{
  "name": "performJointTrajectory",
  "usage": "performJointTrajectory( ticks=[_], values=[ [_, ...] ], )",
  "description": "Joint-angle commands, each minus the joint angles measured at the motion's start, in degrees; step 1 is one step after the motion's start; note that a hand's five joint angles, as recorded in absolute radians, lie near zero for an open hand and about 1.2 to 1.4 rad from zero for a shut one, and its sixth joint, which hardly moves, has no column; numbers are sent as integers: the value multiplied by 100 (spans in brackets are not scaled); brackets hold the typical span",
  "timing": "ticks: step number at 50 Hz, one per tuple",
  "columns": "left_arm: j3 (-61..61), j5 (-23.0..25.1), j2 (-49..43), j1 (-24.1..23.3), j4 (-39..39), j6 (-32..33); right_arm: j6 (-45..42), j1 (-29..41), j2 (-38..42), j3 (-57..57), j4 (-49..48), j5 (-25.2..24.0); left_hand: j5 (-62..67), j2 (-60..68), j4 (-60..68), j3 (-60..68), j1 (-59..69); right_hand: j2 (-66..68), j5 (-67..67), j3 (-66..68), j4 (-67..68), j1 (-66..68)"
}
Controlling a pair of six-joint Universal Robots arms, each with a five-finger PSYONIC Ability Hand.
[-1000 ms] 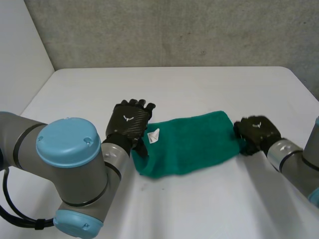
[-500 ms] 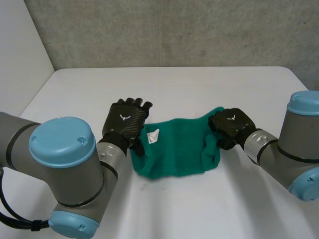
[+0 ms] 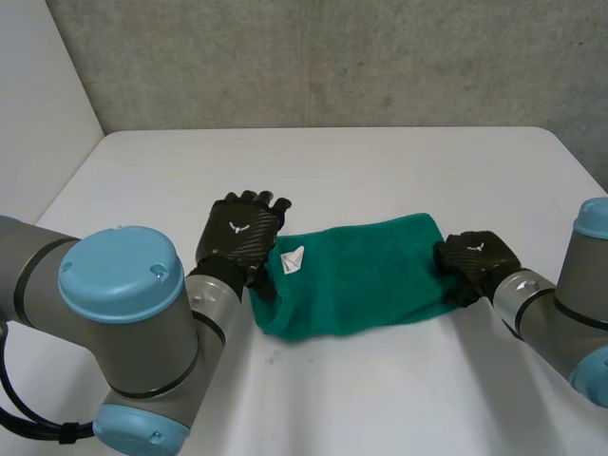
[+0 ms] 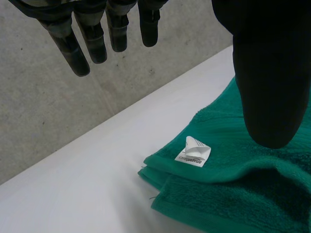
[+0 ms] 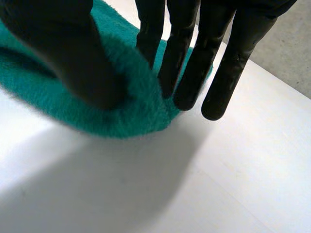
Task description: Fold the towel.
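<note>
A green towel (image 3: 366, 275) lies folded in a long strip across the middle of the white table (image 3: 380, 171). Its white label (image 3: 293, 258) sits on top near the left end. My left hand (image 3: 242, 233) is at that left end, open, fingers (image 4: 85, 48) straight above the table, thumb over the towel (image 4: 228, 160) beside the label (image 4: 193, 154). My right hand (image 3: 480, 258) is at the towel's right end. Its thumb (image 5: 73, 63) lies on the towel (image 5: 126, 111) with the fingers down on the other side of the edge, pinching it.
A grey wall (image 3: 332, 57) runs behind the table's far edge. Bare table lies in front of the towel and beyond it. Both arms reach in from the near side, the left arm (image 3: 123, 323) bulky at the front left.
My right hand carried the towel's right end leftward, bunching it, then drew it back right so the strip lies stretched out again. My left hand has hardly moved.
</note>
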Motion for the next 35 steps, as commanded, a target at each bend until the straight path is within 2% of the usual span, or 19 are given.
performJointTrajectory(
  ticks=[1, 9, 11, 12, 13, 16, 21, 24, 29, 31, 32, 33, 35],
  values=[
    [-2, 1, -5, 2, 1, 0, -7, -20, 6, -115, -14, -26, -266, -160, -167, -224, -92, 1692, 1962, 1722, 1768, 2721],
    [7, -25, 21, 20, 1, 0, -165, 208, 6, -660, 30, 71, -266, -160, -167, -224, -92, 1692, 1962, 1722, 1768, 2721],
    [7, -43, 30, 46, -16, 0, -296, 514, -3, -861, 39, 80, -266, -160, -167, -224, -92, 1692, 1962, 1722, 1768, 2721],
    [-1, -43, 74, 90, -34, 0, -453, 908, 14, -1123, 74, 89, -266, -160, -167, -224, -92, 1692, 1962, 1722, 1768, 2721],
    [-19, -51, 118, 151, -51, 0, -455, 912, 15, -1126, 74, 89, -266, -160, -167, -224, -92, 1692, 1962, 1722, 1768, 2721],
    [-115, -51, 250, 379, -51, 0, -911, 1937, 181, -1749, 302, 54, -266, -160, -167, -224, -92, 1692, 1962, 1722, 1768, 2721],
    [-195, -60, 320, 652, -43, -8, -1228, 2809, 980, -2425, 697, -34, -266, -160, -167, -224, -92, 1692, 1962, 1722, 1768, 2721],
    [-204, -69, 312, 723, -34, -43, -1316, 3230, 1375, -2803, 891, -104, -266, -160, -167, -224, -92, 1692, 1962, 1722, 1768, 2721],
    [-169, -51, 312, 775, -34, -140, -1351, 3320, 1640, -2998, 926, -254, -266, -160, -167, -224, -92, 1692, 1962, 1722, 1768, 2721],
    [-133, -51, 312, 784, -34, -158, -1290, 3302, 1615, -3007, 918, -97, -266, -160, -167, -224, -92, -2001, -1731, -1971, -1925, -971],
    [-81, -43, 312, 784, -34, -167, -1290, 3302, 1614, -3007, 918, -96, -266, -160, -167, -224, -92, -2019, -1750, -1990, -1943, -990],
    [-46, -25, 312, 793, -25, -167, -1142, 3276, 1458, -2911, 918, 261, -266, -160, -167, -224, -92, -3834, -3565, -3805, -3758, -2805],
    [34, -7, 276, 793, -8, -175, -1054, 3250, 1334, -2867, 918, 404, -261, -155, -162, -219, -87, -4269, -4000, -4240, -4193, -3240]
  ],
)
